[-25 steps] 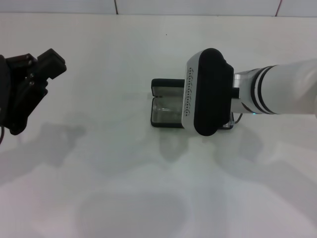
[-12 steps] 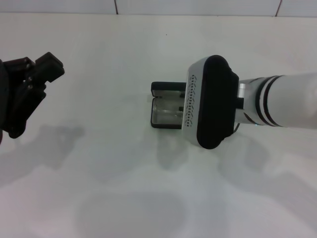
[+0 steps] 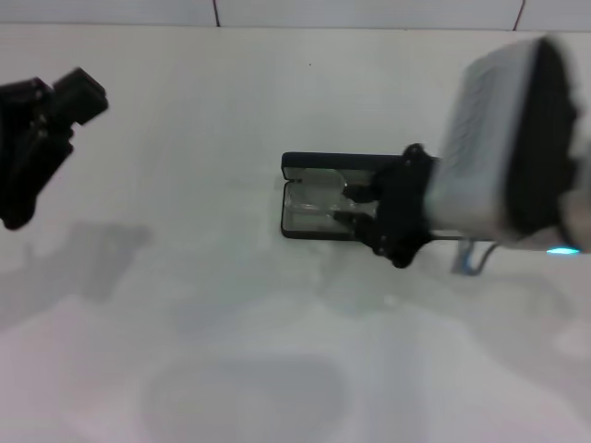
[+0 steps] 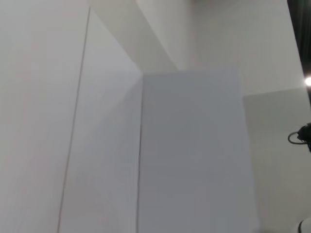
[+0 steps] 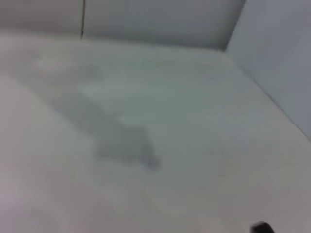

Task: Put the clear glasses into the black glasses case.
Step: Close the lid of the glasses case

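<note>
Clear glasses [image 3: 319, 205]: faint, colourless shape lying inside the open tray of the case; exact seating of temples hard to make out.

Black glasses case [image 3: 305, 166]: open on the white table [image 3: 231, 323], near the middle of the head view; lid upright along the far edge, grey-lined tray towards the robot. Right portion hidden behind the gripper.

Right gripper [image 3: 349, 205]: at the case, black fingers reaching in over the tray from the right side, standing slightly parted above and below the glasses. Whether they grip the frame or are merely beside it cannot be told.

Left gripper [image 3: 42, 115]: raised at the far left, well apart from the case, idle; finger position not readable.

Wrist views: only walls, bare table and shadow; neither shows the case.

Step in hand, as judged: placement of the glasses in the tray, at or near release. Next move calls for letting go fully, lifting clear without dragging a temple out, then folding the lid down.
</note>
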{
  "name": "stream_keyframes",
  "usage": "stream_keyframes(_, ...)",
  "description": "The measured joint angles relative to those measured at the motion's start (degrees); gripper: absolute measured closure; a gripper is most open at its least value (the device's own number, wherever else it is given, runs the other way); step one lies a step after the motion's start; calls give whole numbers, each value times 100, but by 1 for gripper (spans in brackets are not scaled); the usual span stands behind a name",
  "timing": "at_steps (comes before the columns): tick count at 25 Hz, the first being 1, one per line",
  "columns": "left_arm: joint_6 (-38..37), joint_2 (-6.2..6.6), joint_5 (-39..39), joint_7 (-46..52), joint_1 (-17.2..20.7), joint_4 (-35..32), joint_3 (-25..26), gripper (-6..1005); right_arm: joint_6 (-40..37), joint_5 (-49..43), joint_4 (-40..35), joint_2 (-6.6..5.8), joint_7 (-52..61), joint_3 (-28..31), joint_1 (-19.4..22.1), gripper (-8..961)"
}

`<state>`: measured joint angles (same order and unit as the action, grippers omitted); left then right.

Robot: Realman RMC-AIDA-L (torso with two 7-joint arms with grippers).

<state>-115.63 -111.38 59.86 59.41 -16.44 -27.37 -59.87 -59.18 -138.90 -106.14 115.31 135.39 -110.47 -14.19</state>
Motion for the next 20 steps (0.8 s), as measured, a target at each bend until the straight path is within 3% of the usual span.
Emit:
stream_keyframes(3, 224, 13, 169, 171, -109, -137, 209, 945, -761, 1726, -162, -3, -558, 1109, 388, 737)
stream_keyframes(7, 1064, -10, 844, 626, -714, -408, 262, 943, -2011, 3388, -61, -1, -1199, 2887, 887, 737)
stream_keyframes(12, 2251, -33, 2049, 1389, -1689, -469, 262, 925, -4306, 4945, 1401, 1, -2602, 5369, 1100, 738)
stream_keyframes(15, 2855, -159, 2739, 1628, -2186, -473, 239, 890, -4978, 5124, 2425, -1, -3034, 6520, 1118, 738)
stream_keyframes(20, 3756, -585, 3890, 1737, -2720, -461, 231, 768, -5499, 4741, 3764, 0, -3749, 7872, 1099, 738)
